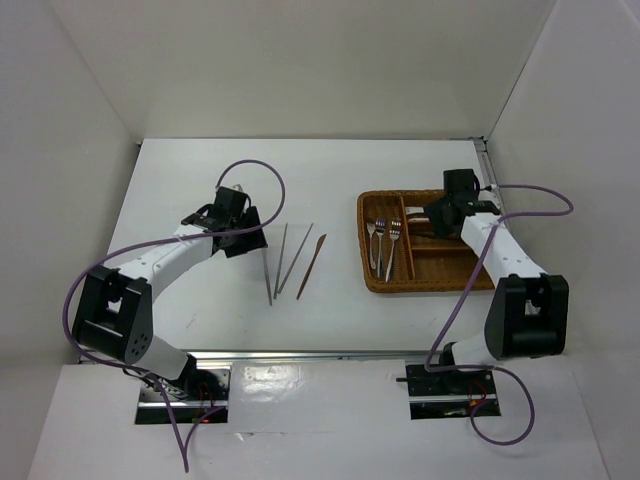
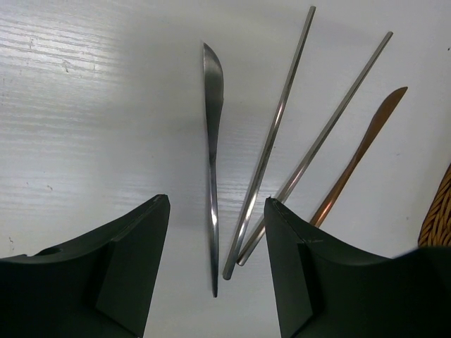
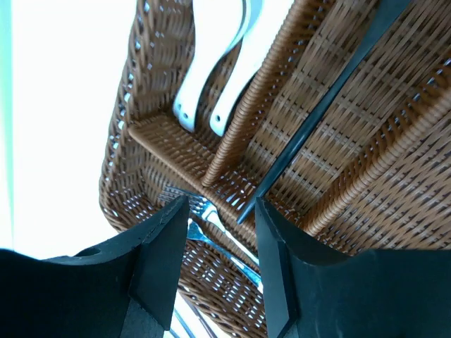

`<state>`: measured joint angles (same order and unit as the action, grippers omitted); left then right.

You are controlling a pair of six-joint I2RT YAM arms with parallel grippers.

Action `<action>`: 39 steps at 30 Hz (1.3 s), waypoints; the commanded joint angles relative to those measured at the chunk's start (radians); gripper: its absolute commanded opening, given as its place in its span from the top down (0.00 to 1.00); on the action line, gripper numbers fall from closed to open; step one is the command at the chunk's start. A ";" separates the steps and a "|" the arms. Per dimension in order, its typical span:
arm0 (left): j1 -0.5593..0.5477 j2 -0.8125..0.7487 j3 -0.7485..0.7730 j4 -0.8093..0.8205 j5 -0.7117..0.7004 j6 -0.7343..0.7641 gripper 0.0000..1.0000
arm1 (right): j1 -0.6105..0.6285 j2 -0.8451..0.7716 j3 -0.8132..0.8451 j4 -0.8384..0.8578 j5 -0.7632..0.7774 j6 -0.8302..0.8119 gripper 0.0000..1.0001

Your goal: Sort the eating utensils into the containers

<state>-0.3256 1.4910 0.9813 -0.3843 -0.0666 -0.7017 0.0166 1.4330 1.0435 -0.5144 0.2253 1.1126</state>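
Several thin sticks lie on the white table left of the wicker tray [image 1: 430,288]: a dark flat one [image 2: 211,169], two silver ones [image 2: 271,134] [image 2: 324,134] and a brown one [image 2: 359,151]. My left gripper [image 2: 218,199] hovers open over their near ends, with the dark stick and the silver tips showing between its fingers. My right gripper [image 3: 222,201] is open over the tray [image 3: 120,162] and holds nothing. Below it a dark stick [image 3: 331,91] lies in one compartment, two white spoons [image 3: 211,77] in another, and forks [image 3: 211,229] in a third. The forks [image 1: 385,245] lie in the tray's left compartment.
White walls enclose the table on three sides. The tray's corner [image 2: 440,218] shows at the right edge of the left wrist view, close to the brown stick. Purple cables loop from both arms above the table.
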 commanded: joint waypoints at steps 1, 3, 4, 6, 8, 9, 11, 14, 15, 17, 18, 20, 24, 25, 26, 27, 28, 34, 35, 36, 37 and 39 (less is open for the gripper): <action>0.005 0.014 -0.003 0.033 -0.018 0.034 0.30 | -0.004 0.024 -0.019 0.051 -0.043 -0.010 0.50; 0.005 0.014 -0.003 0.033 -0.018 0.034 0.30 | -0.004 0.036 -0.019 0.051 -0.052 -0.010 0.53; 0.005 0.014 -0.003 0.033 -0.018 0.034 0.30 | -0.004 0.047 -0.028 0.051 -0.061 -0.010 0.57; 0.005 0.014 -0.003 0.033 -0.018 0.034 0.30 | -0.004 0.056 -0.040 0.062 -0.073 -0.010 0.58; 0.005 0.014 -0.003 0.021 -0.027 0.034 0.30 | -0.004 0.067 -0.051 0.071 -0.073 0.000 0.60; 0.005 0.014 -0.003 0.021 -0.027 0.034 0.30 | -0.004 0.067 -0.051 0.082 -0.084 0.000 0.60; 0.005 0.014 -0.003 0.021 -0.027 0.034 0.30 | -0.004 0.078 -0.062 0.092 -0.084 0.000 0.62; 0.005 0.023 0.008 0.012 -0.027 0.044 0.30 | -0.004 0.101 -0.062 0.102 -0.084 0.009 0.63; 0.005 0.023 0.019 0.012 -0.027 0.044 0.30 | -0.004 0.101 -0.062 0.102 -0.084 0.009 0.63; 0.005 0.035 0.029 0.012 -0.027 0.044 0.30 | -0.004 0.124 -0.062 0.111 -0.084 0.009 0.64; 0.005 0.035 0.030 0.012 -0.027 0.044 0.30 | -0.004 0.124 -0.062 0.111 -0.084 0.009 0.66; 0.005 0.045 0.039 0.002 -0.027 0.044 0.30 | -0.004 0.153 -0.053 0.111 -0.093 0.009 0.68; 0.005 0.054 0.039 0.002 -0.036 0.044 0.30 | -0.004 0.178 -0.043 0.111 -0.093 0.009 0.68; 0.005 0.054 0.039 0.002 -0.036 0.044 0.30 | -0.004 0.187 -0.043 0.111 -0.093 0.009 0.68; 0.005 0.054 0.039 0.002 -0.036 0.044 0.30 | -0.004 0.187 -0.033 0.102 -0.093 0.000 0.70; 0.005 0.054 0.039 -0.007 -0.036 0.044 0.30 | -0.004 0.187 -0.033 0.091 -0.084 0.000 0.70; 0.005 0.054 0.039 -0.007 -0.045 0.035 0.30 | -0.004 0.187 -0.033 0.091 -0.075 0.000 0.73; 0.005 0.054 0.039 -0.007 -0.045 0.025 0.31 | -0.004 0.187 -0.013 0.028 -0.017 0.000 0.90; 0.005 0.054 0.028 -0.007 -0.045 0.025 0.31 | -0.004 0.187 -0.002 0.028 -0.017 0.000 0.89; 0.005 0.054 0.028 0.004 -0.036 0.025 0.31 | -0.004 0.187 -0.002 0.018 -0.004 -0.010 0.86; 0.005 0.063 0.028 0.004 -0.036 0.025 0.31 | -0.004 0.187 0.007 0.017 -0.004 -0.025 0.83; 0.005 0.072 0.019 0.015 -0.036 0.025 0.31 | -0.004 0.166 0.007 0.017 -0.004 -0.048 0.77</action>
<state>-0.3256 1.5433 0.9836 -0.3885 -0.0998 -0.6815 0.0166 1.6241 1.0077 -0.4698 0.1802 1.0985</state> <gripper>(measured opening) 0.687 0.225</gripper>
